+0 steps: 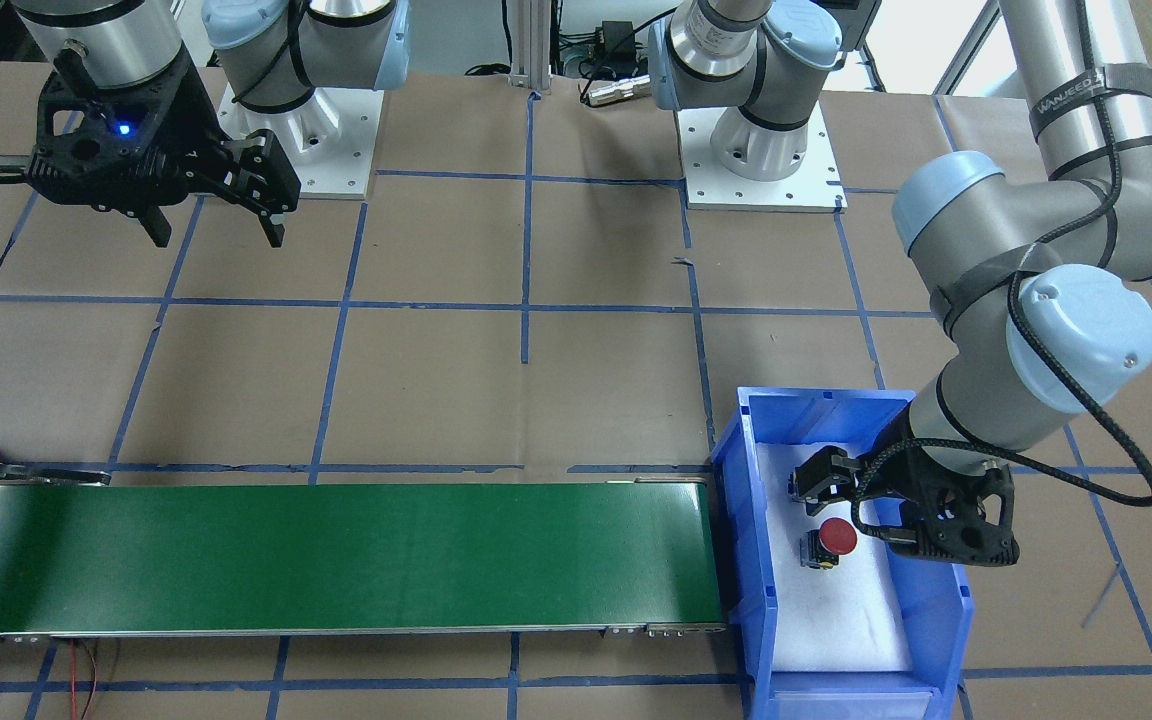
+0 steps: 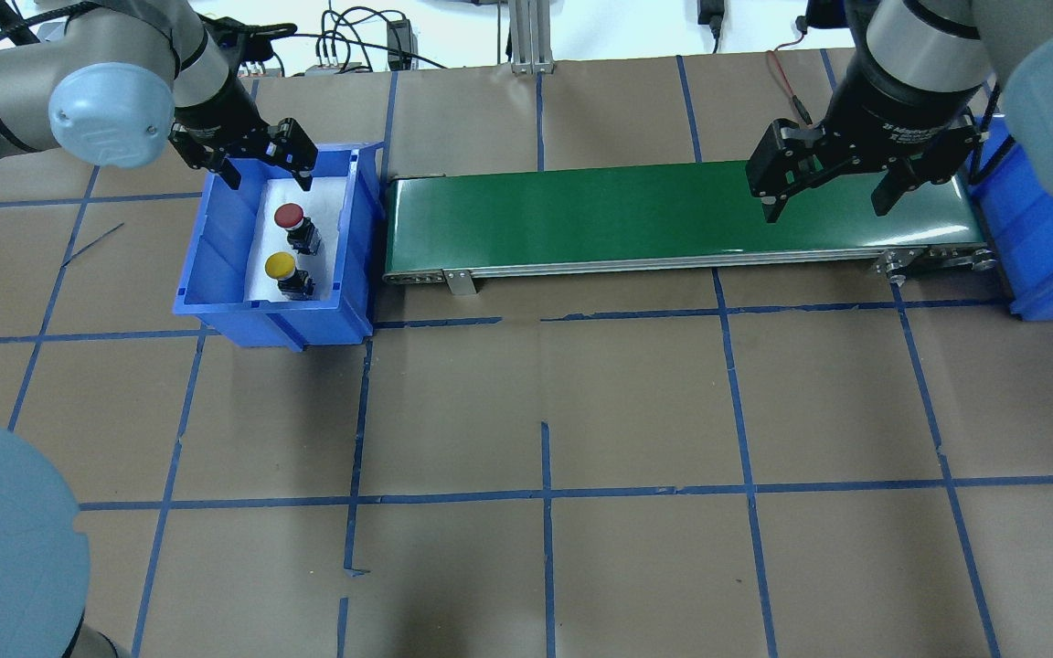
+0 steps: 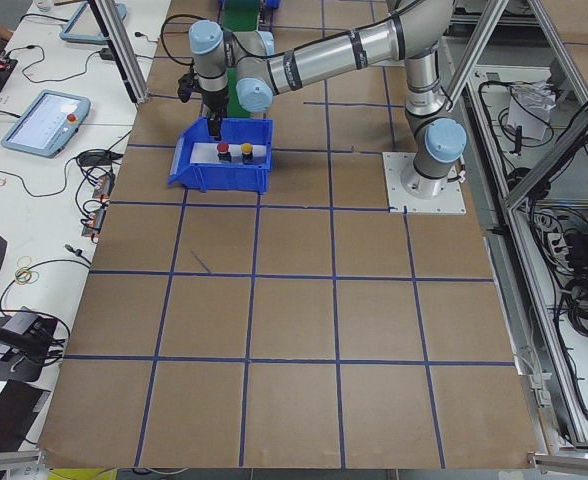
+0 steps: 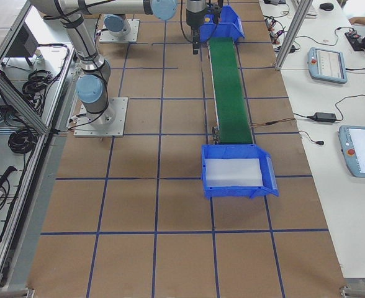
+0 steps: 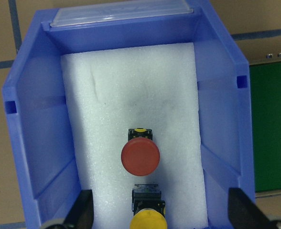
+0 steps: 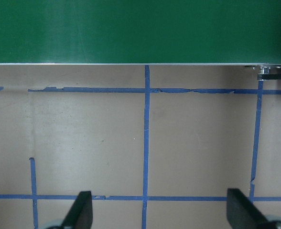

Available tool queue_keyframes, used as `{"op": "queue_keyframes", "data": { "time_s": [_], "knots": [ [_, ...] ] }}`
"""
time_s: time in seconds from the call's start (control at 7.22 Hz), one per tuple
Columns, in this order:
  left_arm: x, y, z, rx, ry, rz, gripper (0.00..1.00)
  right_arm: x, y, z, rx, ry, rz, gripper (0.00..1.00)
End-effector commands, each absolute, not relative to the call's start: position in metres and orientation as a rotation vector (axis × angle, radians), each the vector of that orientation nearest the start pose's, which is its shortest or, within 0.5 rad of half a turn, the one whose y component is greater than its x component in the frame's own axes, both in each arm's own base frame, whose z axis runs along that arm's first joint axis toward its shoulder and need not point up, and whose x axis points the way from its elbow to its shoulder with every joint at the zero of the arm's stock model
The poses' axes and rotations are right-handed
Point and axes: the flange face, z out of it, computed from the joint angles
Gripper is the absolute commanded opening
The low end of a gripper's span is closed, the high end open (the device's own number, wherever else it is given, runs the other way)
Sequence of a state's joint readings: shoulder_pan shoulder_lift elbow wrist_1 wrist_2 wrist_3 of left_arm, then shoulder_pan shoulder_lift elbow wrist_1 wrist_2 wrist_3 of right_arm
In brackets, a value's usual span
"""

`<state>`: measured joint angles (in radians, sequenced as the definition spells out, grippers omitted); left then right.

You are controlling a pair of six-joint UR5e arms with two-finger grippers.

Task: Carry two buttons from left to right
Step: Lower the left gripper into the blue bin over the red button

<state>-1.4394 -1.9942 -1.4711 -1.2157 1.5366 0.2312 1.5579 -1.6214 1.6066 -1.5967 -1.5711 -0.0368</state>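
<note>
Under my left claw (image 2: 266,178) sits a bin (image 5: 35,119) with a foam pad (image 5: 131,86) in it. On the pad, the near button (image 5: 149,220) lies between the claw's fingers (image 5: 83,212), the far button (image 5: 140,156) just ahead of it. The belt (image 2: 673,206) lies to that claw's right. My right claw (image 2: 826,208) hangs over the table (image 2: 545,411), belt ahead, second bin (image 2: 1038,247) to its right.

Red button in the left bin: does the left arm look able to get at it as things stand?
Probably yes. The left gripper hangs open over the blue bin; the red button stands cap-up on the foam, uncovered, apart from the yellow button.
</note>
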Motion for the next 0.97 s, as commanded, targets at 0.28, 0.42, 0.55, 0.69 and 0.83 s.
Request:
{"op": "queue_keyframes", "data": {
  "time_s": [0.28,0.42,0.55,0.69,0.83],
  "knots": [
    [-0.046,-0.673,0.290,0.153,3.157,-0.035,0.99,0.127,-0.476,0.497,-0.036,3.142,-0.063,1.00],
    [-0.046,-0.672,0.284,0.139,3.158,-0.030,0.98,0.127,-0.476,0.497,-0.039,3.142,-0.063,1.00],
    [-0.042,-0.673,0.281,0.129,3.159,-0.026,0.96,0.127,-0.476,0.497,-0.039,3.142,-0.060,1.00],
    [-0.042,-0.673,0.280,0.131,3.158,-0.037,0.95,0.127,-0.476,0.497,-0.036,3.142,-0.060,1.00],
    [-0.042,-0.673,0.277,0.131,3.158,-0.035,0.94,0.126,-0.476,0.497,-0.034,3.145,-0.060,1.00]
  ]
}}
